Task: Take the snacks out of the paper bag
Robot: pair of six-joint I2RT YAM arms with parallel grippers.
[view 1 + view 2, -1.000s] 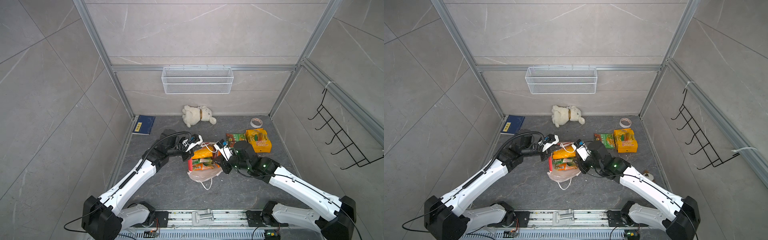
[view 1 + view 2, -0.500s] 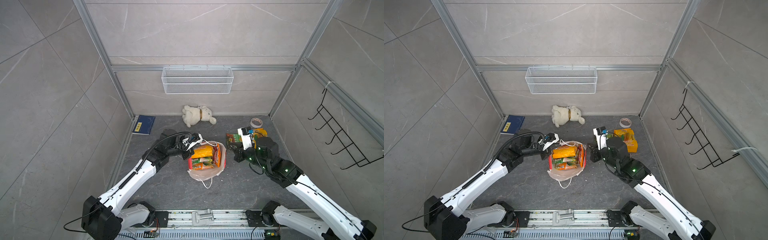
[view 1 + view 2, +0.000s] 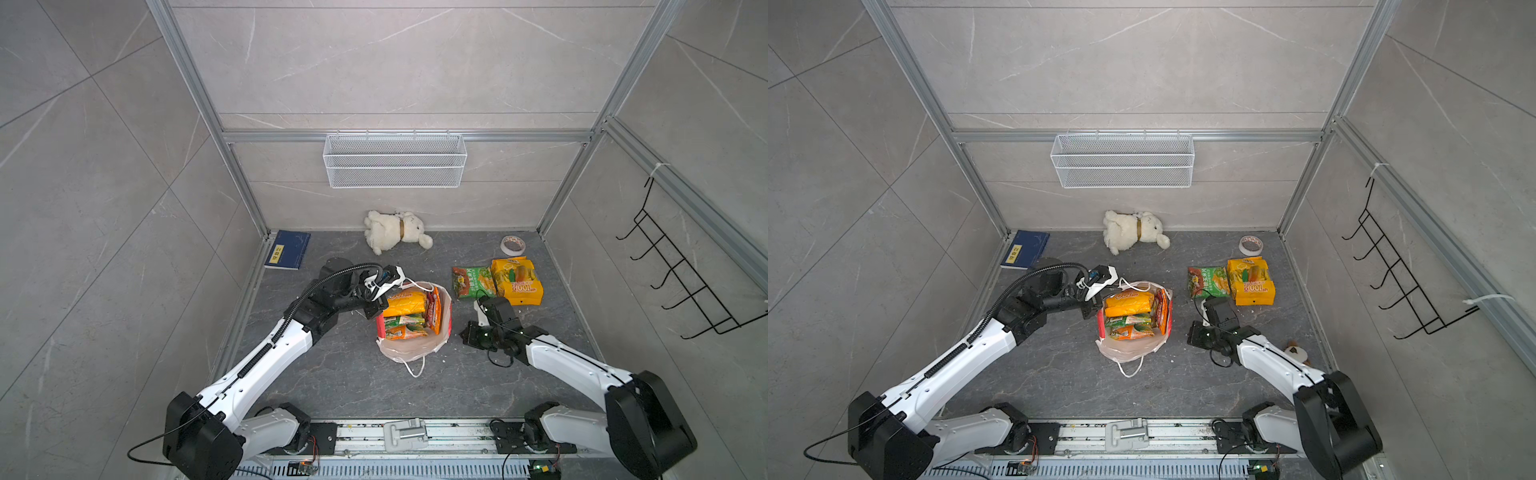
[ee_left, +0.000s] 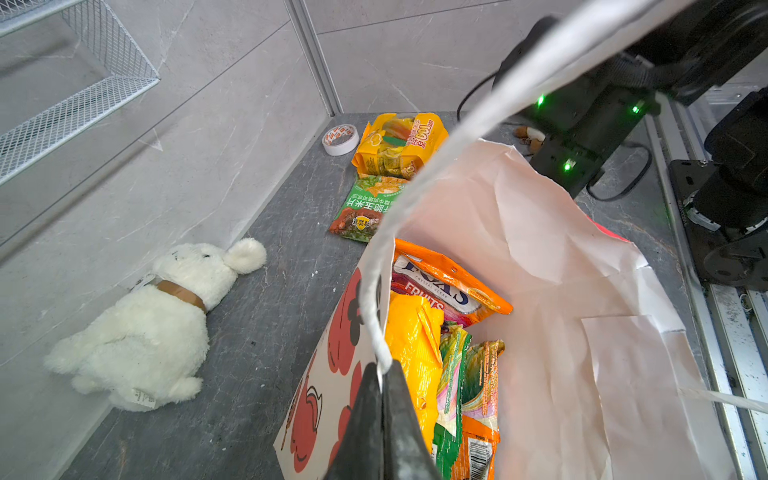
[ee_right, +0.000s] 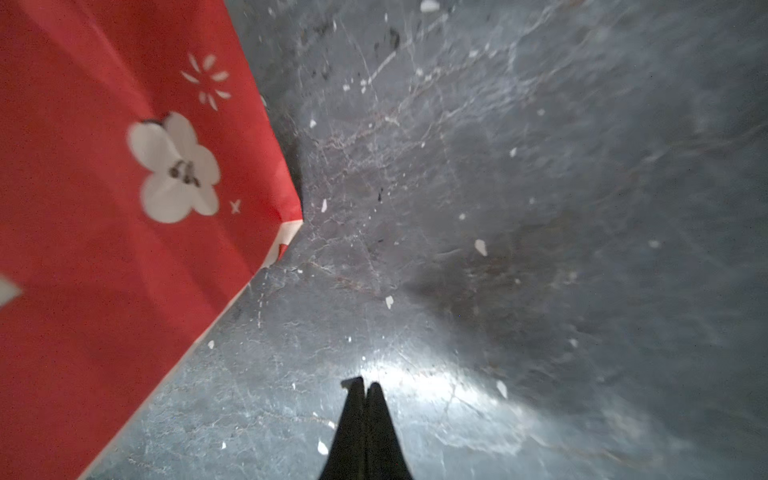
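The left jaws pinch the bag (image 4: pixel 540 249) by its rim, holding its mouth open. The right jaws, closed and empty, hang low over the tabletop (image 5: pixel 498 166) just beside the bag's red side. The snacks (image 3: pixel 405 307) stand on edge inside, up and over that wall from them: crinkly foil, yellow, green, pink-orange.

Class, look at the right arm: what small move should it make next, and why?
Probably raise the right end effector, opening it, over the paper bag: it is shut, empty and low beside the bag, packets lie inside, and the left end effector pinches the rim.
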